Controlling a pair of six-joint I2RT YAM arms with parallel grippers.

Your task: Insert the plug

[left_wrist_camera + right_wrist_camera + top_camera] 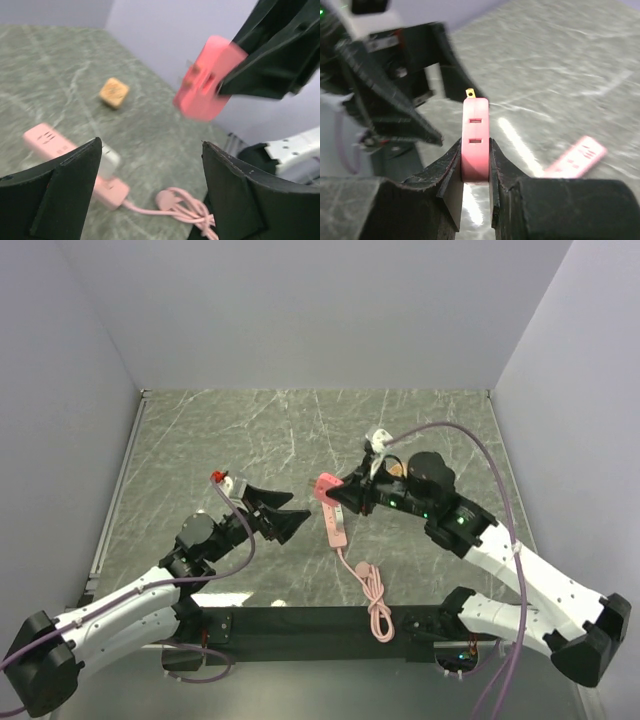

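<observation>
The right tool (475, 150) pinches the plug (475, 125) edgewise, raised above the power strip (337, 527) (prongs exposed, presumably for insertion); the left tool (150, 150), beside the strip, gapes wide, empty.

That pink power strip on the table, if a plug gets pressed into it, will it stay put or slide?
Likely slides: the power strip lies unheld on a smooth-looking table. Its looped cord looks slack, so little anchoring. Long and flat, it probably won't tip.
</observation>
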